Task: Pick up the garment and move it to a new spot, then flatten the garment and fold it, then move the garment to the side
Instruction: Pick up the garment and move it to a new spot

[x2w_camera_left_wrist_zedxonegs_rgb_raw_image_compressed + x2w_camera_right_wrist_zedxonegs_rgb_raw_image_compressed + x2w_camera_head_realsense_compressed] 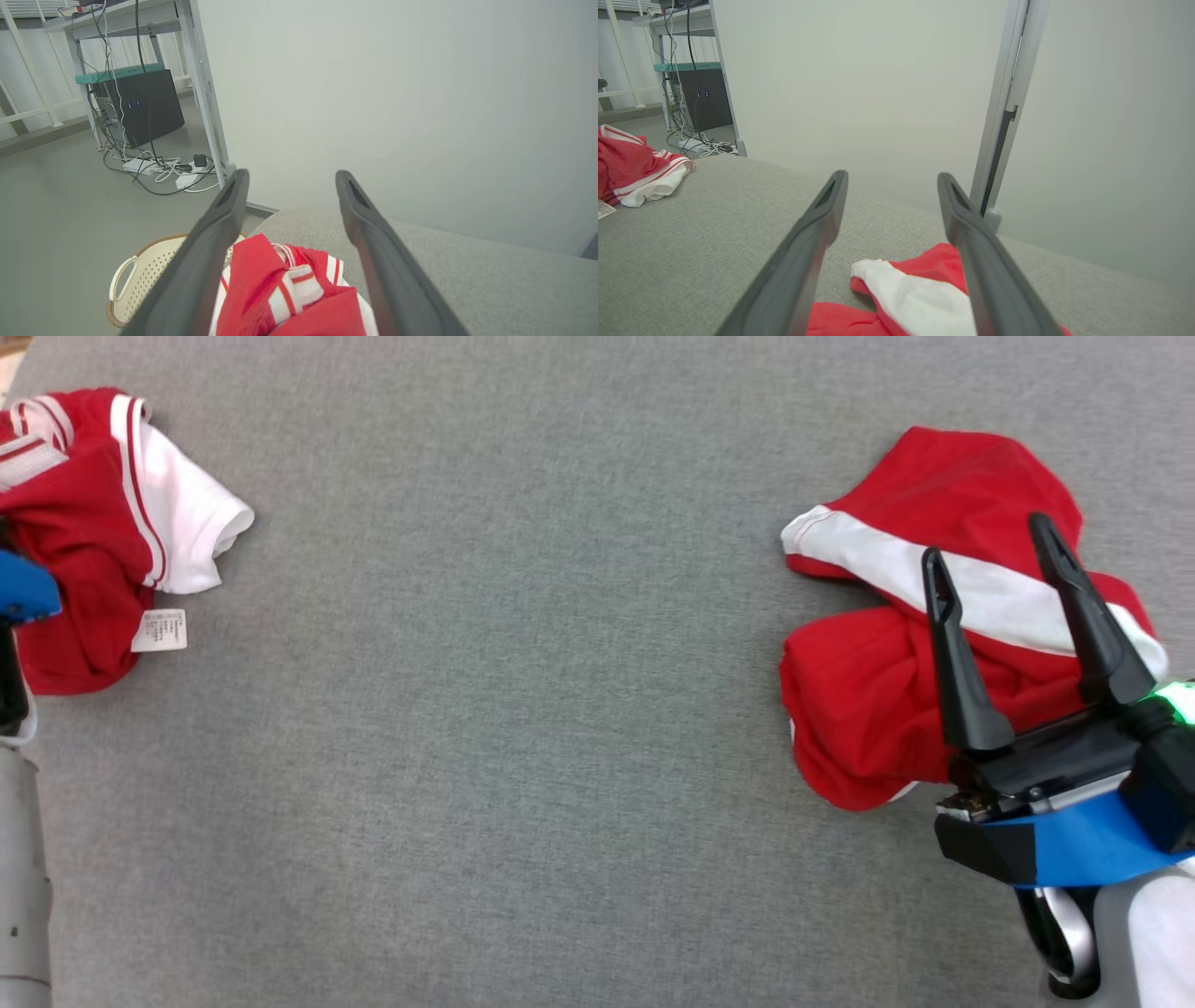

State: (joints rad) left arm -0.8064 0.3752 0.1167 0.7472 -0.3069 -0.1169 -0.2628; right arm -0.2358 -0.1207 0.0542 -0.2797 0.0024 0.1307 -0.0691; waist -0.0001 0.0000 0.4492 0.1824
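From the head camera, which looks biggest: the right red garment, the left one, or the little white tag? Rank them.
1. Right red garment, partly behind the right gripper.
2. Left red garment, but the picture's edge cuts it off, so its rank is unsure.
3. White tag, clearly smallest.

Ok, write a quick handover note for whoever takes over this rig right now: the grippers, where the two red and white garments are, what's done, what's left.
Left gripper: open, holding nothing, over the left garment.
Right gripper: open, holding nothing, over the right garment.
Garments: both red and white and bunched up on the grey table, one at its left edge, one at its right side, well apart.
Done: nothing that shows; neither garment lies flat or folded.
Left: pick one up, set it on the bare middle, flatten, fold, move aside.
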